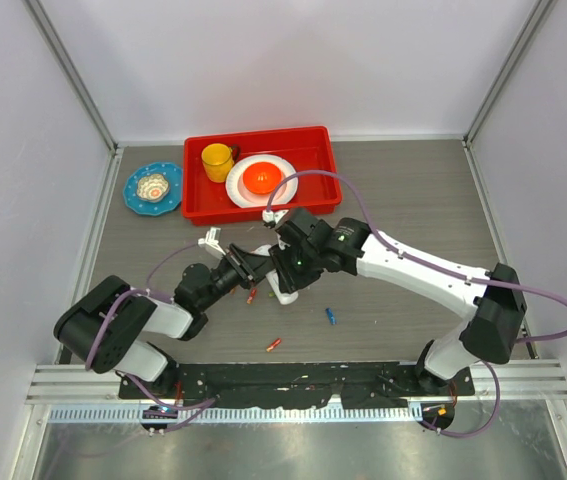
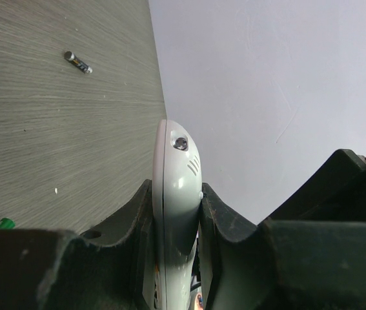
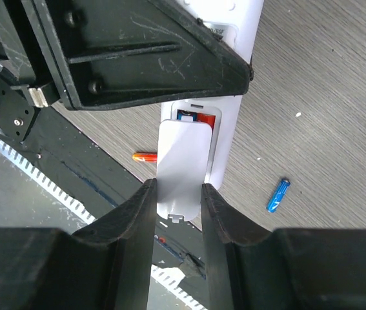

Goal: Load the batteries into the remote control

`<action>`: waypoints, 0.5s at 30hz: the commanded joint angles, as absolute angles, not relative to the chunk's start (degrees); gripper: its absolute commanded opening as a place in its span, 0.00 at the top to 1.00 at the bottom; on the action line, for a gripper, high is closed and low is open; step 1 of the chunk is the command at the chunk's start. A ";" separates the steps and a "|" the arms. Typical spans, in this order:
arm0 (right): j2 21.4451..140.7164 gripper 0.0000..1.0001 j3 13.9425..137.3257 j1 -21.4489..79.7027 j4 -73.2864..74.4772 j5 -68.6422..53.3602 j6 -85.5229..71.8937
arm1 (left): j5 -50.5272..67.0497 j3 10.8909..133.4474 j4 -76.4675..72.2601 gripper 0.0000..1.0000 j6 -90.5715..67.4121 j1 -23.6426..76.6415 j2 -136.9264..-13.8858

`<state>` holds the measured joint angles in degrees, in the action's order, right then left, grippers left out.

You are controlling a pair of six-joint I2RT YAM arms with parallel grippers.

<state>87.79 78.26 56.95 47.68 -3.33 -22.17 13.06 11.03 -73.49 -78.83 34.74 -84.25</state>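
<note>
My left gripper is shut on the white remote control, which stands edge-on between its fingers. In the right wrist view the remote control shows its open battery bay, with a blue and a red battery inside. My right gripper is shut on the white back cover, held just below that bay. A blue battery and an orange one lie loose on the table. From above, both grippers meet at the remote control, with the blue battery and the orange battery nearby.
A red tray at the back holds a yellow cup and a white plate with an orange bowl. A blue plate sits left of it. A green battery end and a slim dark cylinder lie on the table.
</note>
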 commanded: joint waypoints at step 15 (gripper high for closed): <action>90.00 0.83 81.56 57.30 49.92 -0.62 -20.30 | 13.27 11.95 -88.59 1.00 -76.90 35.86 -82.27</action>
<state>89.93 79.29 56.95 49.39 -1.61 -21.12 13.06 11.03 -73.47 -77.65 35.31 -84.09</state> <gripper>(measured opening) 0.360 0.291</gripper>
